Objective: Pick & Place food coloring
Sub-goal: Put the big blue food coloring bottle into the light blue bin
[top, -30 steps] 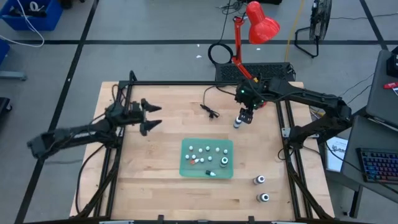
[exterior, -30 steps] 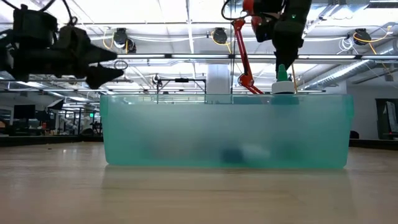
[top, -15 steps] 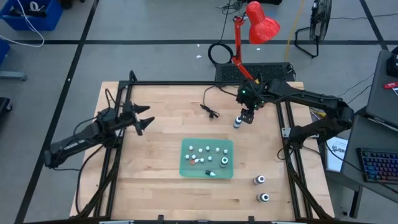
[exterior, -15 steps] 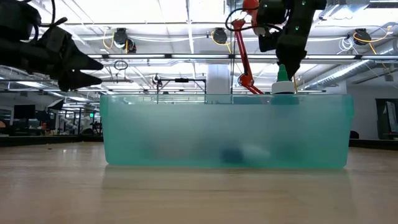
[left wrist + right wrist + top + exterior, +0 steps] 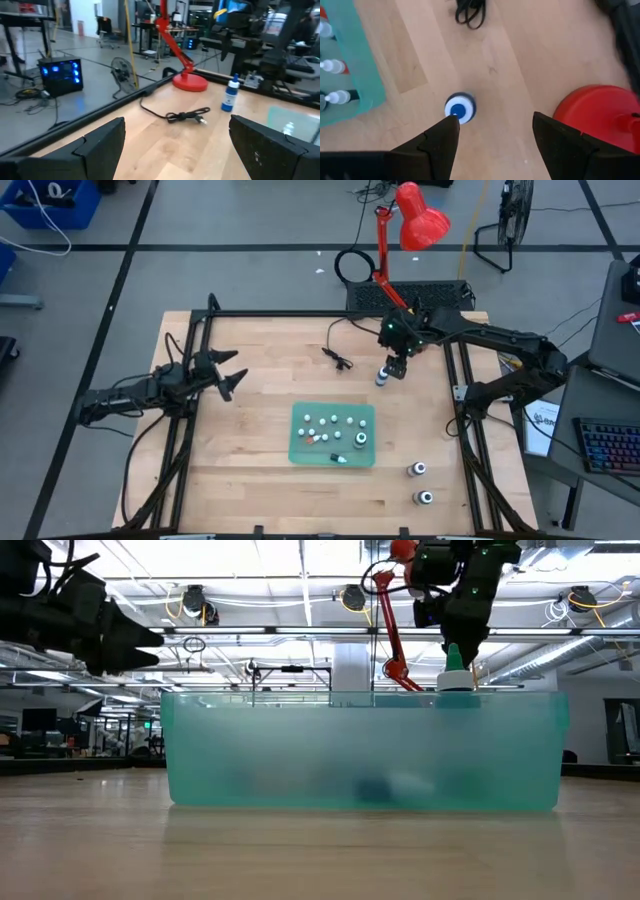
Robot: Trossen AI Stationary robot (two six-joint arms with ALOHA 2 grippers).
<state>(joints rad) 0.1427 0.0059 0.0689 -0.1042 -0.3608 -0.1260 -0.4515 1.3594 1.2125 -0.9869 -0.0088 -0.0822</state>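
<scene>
Right gripper (image 5: 396, 366) hovers open above the blue white-capped bottle (image 5: 382, 378); open left gripper (image 5: 226, 372) has pulled back, conceding the pick.

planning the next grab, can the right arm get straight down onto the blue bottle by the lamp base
Probably yes. The right gripper hovers open right above the blue bottle, which stands alone on bare wood; the red lamp base and black cable lie clear of it.

No text, label or number can be read anywhere — not on bottles, tray or table
</scene>
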